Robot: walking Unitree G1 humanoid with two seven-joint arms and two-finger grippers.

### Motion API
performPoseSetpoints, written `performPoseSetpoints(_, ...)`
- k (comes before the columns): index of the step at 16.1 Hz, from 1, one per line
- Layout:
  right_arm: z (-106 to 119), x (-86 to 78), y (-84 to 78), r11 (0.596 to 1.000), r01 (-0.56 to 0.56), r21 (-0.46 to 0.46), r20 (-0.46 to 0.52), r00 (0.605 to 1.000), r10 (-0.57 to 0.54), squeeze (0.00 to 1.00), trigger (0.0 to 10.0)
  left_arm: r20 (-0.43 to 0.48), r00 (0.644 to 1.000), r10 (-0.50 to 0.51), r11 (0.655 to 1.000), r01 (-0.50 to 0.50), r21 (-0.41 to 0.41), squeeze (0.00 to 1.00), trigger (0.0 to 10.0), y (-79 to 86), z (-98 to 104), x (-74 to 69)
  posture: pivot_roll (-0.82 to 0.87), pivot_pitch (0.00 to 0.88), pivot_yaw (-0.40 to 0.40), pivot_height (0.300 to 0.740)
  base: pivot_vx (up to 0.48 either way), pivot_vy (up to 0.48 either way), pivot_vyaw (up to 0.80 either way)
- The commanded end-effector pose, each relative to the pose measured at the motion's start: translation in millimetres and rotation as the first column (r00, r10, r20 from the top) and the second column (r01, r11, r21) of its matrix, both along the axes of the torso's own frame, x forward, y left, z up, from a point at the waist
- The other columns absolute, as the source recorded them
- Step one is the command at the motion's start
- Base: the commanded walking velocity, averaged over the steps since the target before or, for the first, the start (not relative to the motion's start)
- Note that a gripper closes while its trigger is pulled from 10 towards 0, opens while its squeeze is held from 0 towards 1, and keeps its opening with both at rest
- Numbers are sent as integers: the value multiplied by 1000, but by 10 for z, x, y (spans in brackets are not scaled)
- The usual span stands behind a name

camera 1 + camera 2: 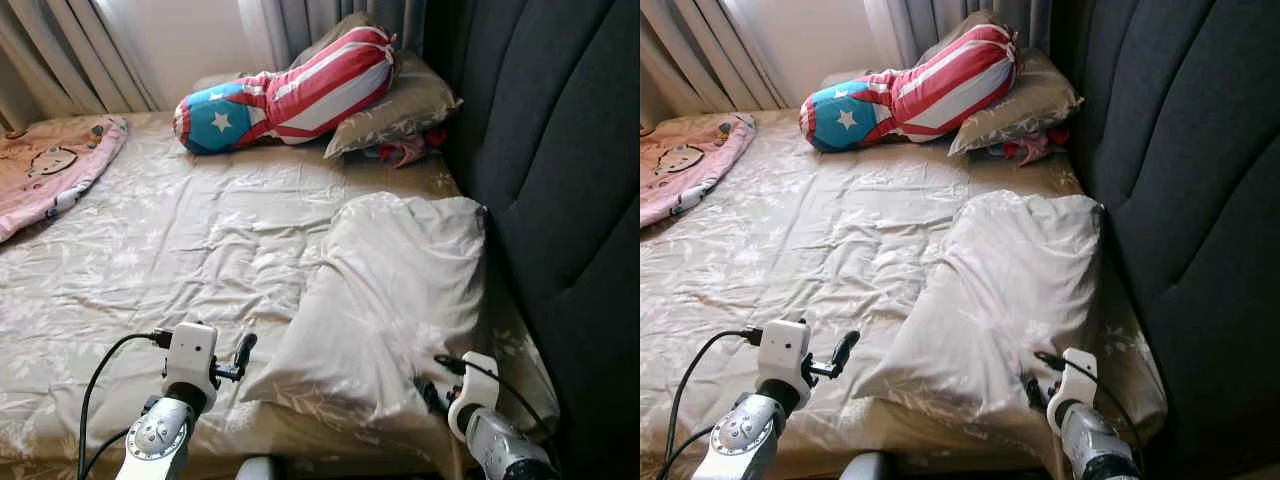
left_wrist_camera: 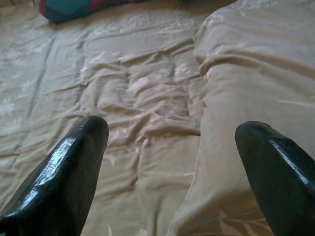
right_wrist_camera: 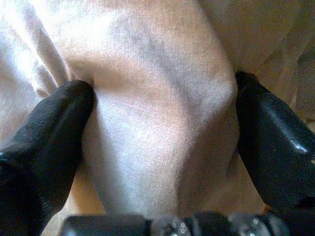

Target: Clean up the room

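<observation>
The right gripper [image 3: 162, 128] has a bulge of the pillow [image 1: 385, 290] between its open fingers [image 3: 47, 132]. The left gripper [image 2: 172, 152] hovers open just beside the pillow's edge, over the bed sheet [image 1: 180, 250].

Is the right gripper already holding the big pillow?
Not yet. The right gripper has a bulge of the big pillow between its open fingers at the near corner.

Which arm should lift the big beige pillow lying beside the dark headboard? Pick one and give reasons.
Right. The right gripper already has a fold of the big beige pillow between its two black fingers at the near corner. The left gripper is open over the rumpled bedsheet, beside the pillow's edge, holding nothing.
</observation>
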State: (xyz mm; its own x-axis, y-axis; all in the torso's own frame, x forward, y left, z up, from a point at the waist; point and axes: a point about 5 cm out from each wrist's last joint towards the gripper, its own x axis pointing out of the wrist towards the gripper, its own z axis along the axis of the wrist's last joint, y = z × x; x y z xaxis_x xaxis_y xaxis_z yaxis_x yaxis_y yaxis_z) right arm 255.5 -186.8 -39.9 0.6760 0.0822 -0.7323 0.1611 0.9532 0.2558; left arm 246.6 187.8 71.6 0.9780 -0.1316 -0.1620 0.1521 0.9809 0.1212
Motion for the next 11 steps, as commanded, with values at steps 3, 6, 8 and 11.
performPoseSetpoints(3, -284, -389, 177, 996, -66, 61, -184, 980, 76, 0, 10000, -5, 1000, 7, 1000, -7, -2, 0, 10000, 5, 23, -30, 32, 122, 80, 662, 0, 0, 0)
performPoseSetpoints(6, -287, -386, 249, 995, -55, 88, -165, 984, 69, 0, 0, -2, 1000, 11, 1000, -11, -2, 0, 10000, 6, 38, -28, 46, 121, 78, 662, 0, 0, 0)
performPoseSetpoints(8, -263, -340, 342, 992, -72, 101, -143, 986, 86, 0, 0, 0, 1000, 12, 1000, -12, 5, 0, 10000, 26, 54, -25, 44, 120, 79, 662, 0, 0, 0)
performPoseSetpoints(11, -230, -284, 367, 993, -50, 109, -109, 992, 62, 0, 0, 5, 1000, 12, 1000, -12, 8, 0, 10000, 22, 76, -3, 46, 119, 81, 662, 0, 0, 0)
